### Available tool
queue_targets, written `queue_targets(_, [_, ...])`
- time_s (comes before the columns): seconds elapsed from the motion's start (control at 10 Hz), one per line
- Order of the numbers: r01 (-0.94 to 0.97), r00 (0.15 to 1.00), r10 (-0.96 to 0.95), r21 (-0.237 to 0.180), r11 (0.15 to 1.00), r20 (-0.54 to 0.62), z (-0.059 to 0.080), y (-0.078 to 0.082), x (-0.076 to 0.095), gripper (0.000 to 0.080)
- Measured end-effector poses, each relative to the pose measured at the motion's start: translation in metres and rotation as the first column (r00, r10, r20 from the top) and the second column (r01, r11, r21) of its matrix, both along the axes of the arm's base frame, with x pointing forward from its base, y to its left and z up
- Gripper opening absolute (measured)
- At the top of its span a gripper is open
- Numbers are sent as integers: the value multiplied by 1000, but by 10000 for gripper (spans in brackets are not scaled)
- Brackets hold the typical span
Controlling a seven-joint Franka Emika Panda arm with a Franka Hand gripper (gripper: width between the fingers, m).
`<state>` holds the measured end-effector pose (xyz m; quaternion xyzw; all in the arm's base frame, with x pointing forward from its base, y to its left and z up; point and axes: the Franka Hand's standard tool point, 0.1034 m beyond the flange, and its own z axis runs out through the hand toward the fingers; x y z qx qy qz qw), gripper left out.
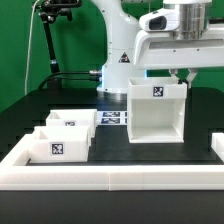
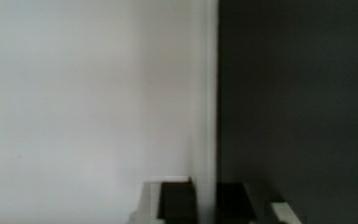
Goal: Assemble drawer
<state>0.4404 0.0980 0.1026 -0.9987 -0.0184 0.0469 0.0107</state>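
Observation:
The drawer's tall white shell point(image 1: 157, 115) stands upright on the black table at the exterior view's right, with a square tag on its front. Two small open-top trays point(image 1: 58, 143) point(image 1: 72, 122) with tags sit at the exterior view's left. My gripper point(image 1: 181, 74) is at the shell's top edge, on its right wall. In the wrist view the shell's wall point(image 2: 87, 100) fills half the picture. My gripper point(image 2: 208, 205) straddles that wall's thin edge, and the dark fingers point(image 2: 179, 205) are closed tight on either side of it.
The marker board point(image 1: 112, 118) lies flat behind the trays, next to the shell. A low white rim point(image 1: 110, 178) borders the table's front and sides. The arm's white base point(image 1: 118, 60) stands at the back. Black table point(image 2: 300, 100) shows beside the shell wall.

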Motion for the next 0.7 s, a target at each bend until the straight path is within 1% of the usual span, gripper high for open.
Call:
queue_targets(0.1, [-32, 999, 32, 7, 999, 14, 4, -5, 10, 37])
queue_targets(0.2, [-26, 999, 26, 10, 1000, 25, 5, -6, 23, 37])
queue_targets(0.3, [-23, 999, 22, 15, 1000, 32, 2, -5, 37, 37])
queue_targets(0.5, [-14, 998, 12, 24, 1000, 55, 0, -8, 73, 38])
queue_targets(0.7, [-12, 997, 10, 26, 1000, 79, 0, -15, 97, 38])
